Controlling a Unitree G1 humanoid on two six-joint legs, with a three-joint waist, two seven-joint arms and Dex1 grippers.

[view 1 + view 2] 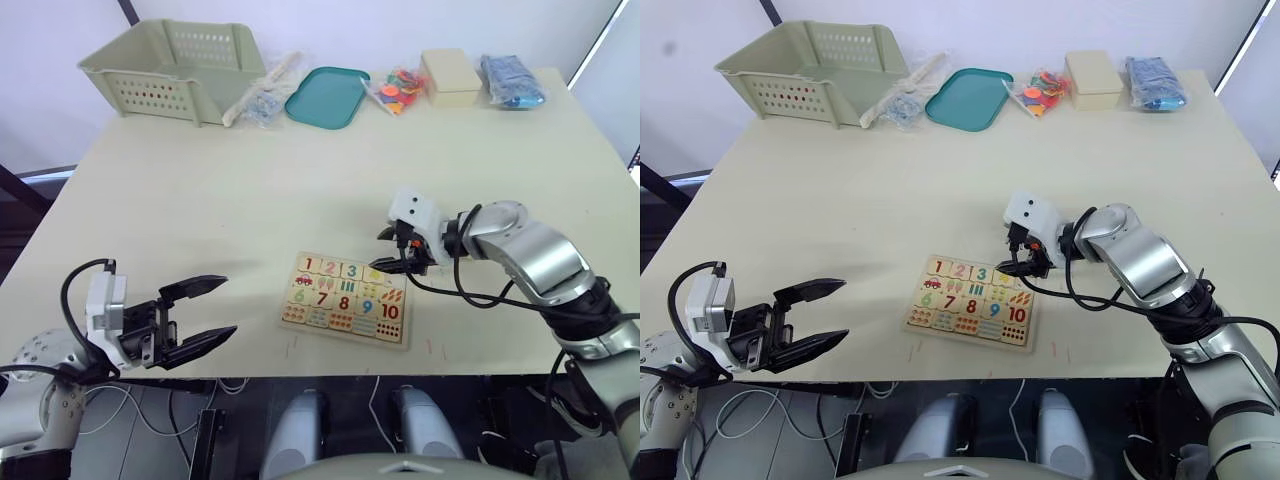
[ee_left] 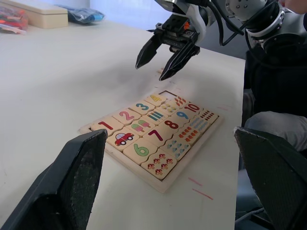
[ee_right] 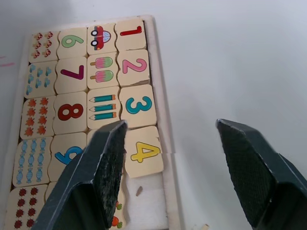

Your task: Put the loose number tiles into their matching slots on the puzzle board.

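The puzzle board (image 1: 345,298) lies near the table's front edge. Tiles 1, 2 and 3 sit in its top-row slots. Tile 4 (image 3: 144,152) lies slightly askew in its slot. The slot (image 3: 148,206) beside it, at the row's end, is empty. My right gripper (image 1: 378,250) hangs open just above that end of the board, with nothing between its fingers (image 3: 108,167). My left gripper (image 1: 228,305) is open and empty over the table's front edge, well left of the board. A loose tile lies partly in view on the table, just past the board's empty-slot end.
Along the table's far edge stand a green basket (image 1: 175,65), a clear bag (image 1: 262,95), a teal tray (image 1: 327,97), a bag of colourful pieces (image 1: 397,90), a cream box (image 1: 450,77) and a blue packet (image 1: 512,80). Bare table lies between them and the board.
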